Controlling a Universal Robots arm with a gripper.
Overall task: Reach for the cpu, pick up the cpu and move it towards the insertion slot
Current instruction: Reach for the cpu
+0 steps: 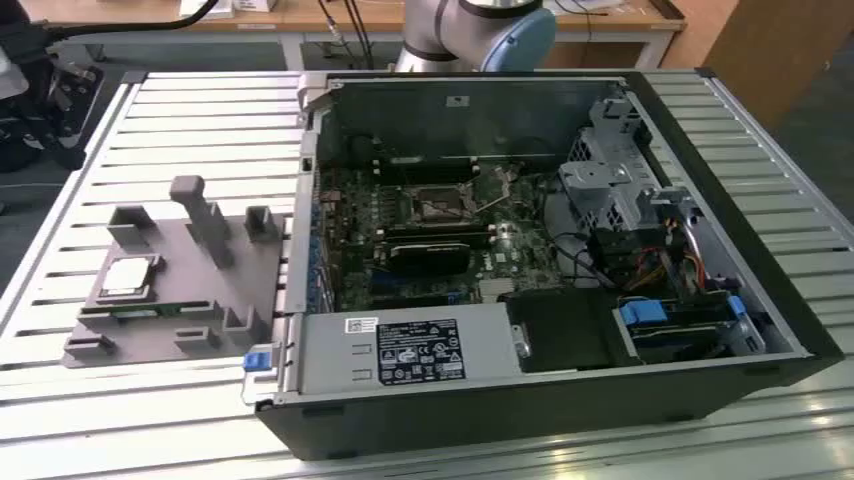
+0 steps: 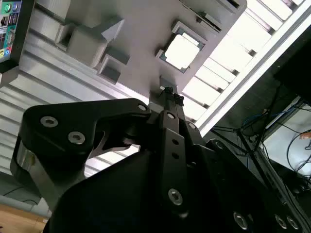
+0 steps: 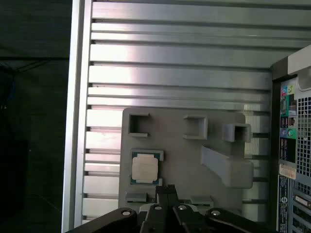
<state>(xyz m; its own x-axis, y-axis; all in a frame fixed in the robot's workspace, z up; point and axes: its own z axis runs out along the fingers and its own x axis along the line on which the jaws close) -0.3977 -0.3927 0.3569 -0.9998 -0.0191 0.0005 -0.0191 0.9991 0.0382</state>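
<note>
- Chip seating: the cpu (image 3: 144, 168) lies flat, metal top up, in a square recess of the grey holder (image 3: 182, 160), so it likely cannot slide and stays open from above.
- The tool (image 3: 165, 190) hangs above the holder, clenched on nothing, its tips near the cpu but apart from it.
- The holder rests on the slatted tabletop (image 3: 180, 63).
- The insertion slot (image 1: 438, 205) sits inside the open computer case (image 1: 694, 120), seemingly unfilled, well away from the tool.
</note>
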